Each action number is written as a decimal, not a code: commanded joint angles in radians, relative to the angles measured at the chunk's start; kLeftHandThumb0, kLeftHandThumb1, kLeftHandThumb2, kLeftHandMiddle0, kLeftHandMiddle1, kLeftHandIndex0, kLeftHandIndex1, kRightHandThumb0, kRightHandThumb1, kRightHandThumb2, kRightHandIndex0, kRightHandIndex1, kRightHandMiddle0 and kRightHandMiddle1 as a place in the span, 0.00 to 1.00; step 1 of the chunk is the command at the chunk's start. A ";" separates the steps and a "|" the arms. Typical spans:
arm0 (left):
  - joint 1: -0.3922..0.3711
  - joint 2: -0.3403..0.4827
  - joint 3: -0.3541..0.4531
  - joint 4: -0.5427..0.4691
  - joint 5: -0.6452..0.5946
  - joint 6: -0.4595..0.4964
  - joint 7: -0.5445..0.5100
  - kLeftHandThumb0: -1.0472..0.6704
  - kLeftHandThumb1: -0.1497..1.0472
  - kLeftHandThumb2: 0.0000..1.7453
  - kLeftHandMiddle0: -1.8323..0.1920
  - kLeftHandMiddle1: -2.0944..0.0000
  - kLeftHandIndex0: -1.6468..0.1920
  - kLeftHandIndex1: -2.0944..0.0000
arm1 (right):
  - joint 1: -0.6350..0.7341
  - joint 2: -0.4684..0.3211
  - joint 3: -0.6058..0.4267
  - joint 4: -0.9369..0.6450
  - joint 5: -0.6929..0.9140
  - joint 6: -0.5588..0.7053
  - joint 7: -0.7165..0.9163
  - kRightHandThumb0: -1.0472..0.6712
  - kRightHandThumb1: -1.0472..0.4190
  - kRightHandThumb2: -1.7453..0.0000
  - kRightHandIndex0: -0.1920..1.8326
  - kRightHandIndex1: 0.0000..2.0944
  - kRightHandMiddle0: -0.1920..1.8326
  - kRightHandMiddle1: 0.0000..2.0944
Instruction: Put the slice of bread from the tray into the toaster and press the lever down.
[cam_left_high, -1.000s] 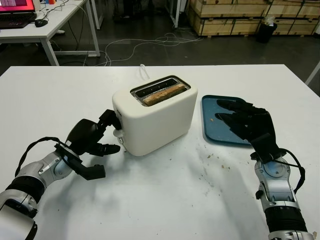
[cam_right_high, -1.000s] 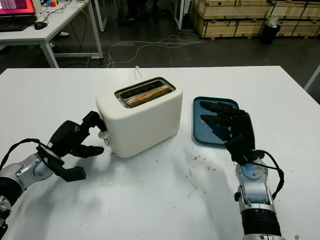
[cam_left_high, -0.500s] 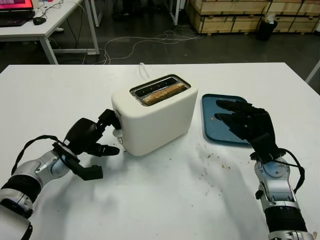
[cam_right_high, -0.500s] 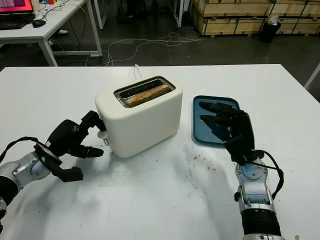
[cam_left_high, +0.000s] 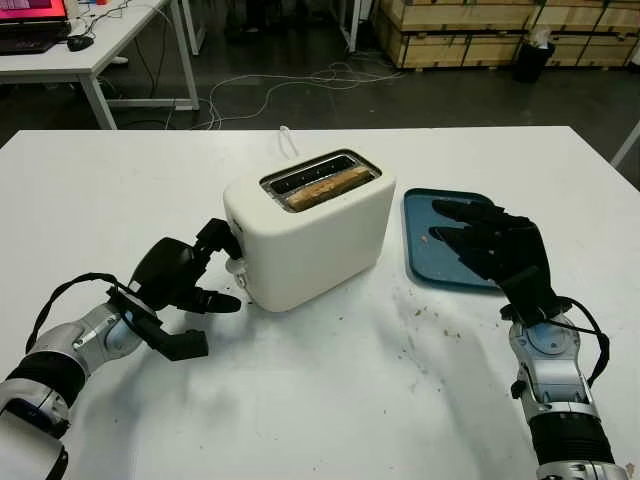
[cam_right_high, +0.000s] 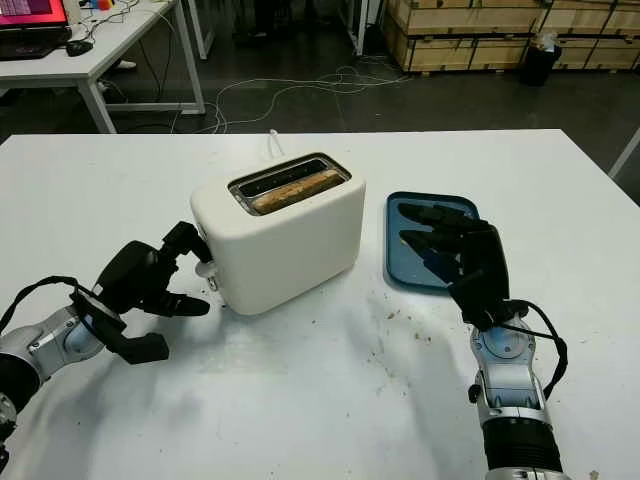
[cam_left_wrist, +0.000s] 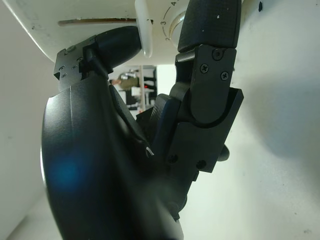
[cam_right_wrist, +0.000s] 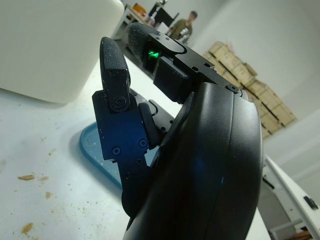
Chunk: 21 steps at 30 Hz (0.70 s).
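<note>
**Kai:** At the toaster's (cam_left_high: 310, 228) lever end, left hand (cam_left_high: 178, 283) is in position. One finger (cam_left_wrist: 112, 46) sits against the white lever (cam_left_wrist: 142, 27); it grips nothing, fingers closed. Bread (cam_left_high: 322, 187) is already down in the front slot, top edge showing.

**Rui:** So the loading step is done, pressing is the one in hand?

**Kai:** That's my read. Can't tell from where I stand if the lever has latched. Bread looks low but not fully sunk.

**Rui:** Right hand?

**Kai:** Right hand (cam_left_high: 493, 243) hovers over the blue tray (cam_left_high: 422, 247), holding nothing, open. Tray has no bread on it, just crumbs (cam_left_high: 425, 318) on the white table (cam_left_high: 330, 400) beside it.

**Rui:** Next move?

**Kai:** Straight push down along the slot, finger kept on top of the tab. Toaster is light and unbraced, so I'd guess it can tip or slide if the push goes sideways.
</note>
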 joint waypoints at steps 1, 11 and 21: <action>0.140 -0.091 -0.154 -0.016 0.166 0.411 -0.423 0.00 0.89 0.16 0.13 0.31 0.12 0.43 | -0.025 -0.004 0.005 0.013 0.013 -0.006 0.008 0.34 0.09 0.92 0.65 0.01 0.59 0.00; 0.258 -0.045 -0.125 -0.363 0.087 0.613 -0.580 0.00 0.89 0.15 0.13 0.39 0.05 0.53 | -0.023 -0.007 0.005 0.015 0.008 -0.012 0.006 0.34 0.09 0.91 0.65 0.01 0.59 0.00; 0.177 -0.037 -0.029 -0.320 0.063 0.564 -0.260 0.00 0.89 0.43 0.13 0.18 0.39 0.20 | -0.023 -0.001 0.005 0.017 0.009 -0.010 0.001 0.34 0.09 0.92 0.65 0.01 0.59 0.00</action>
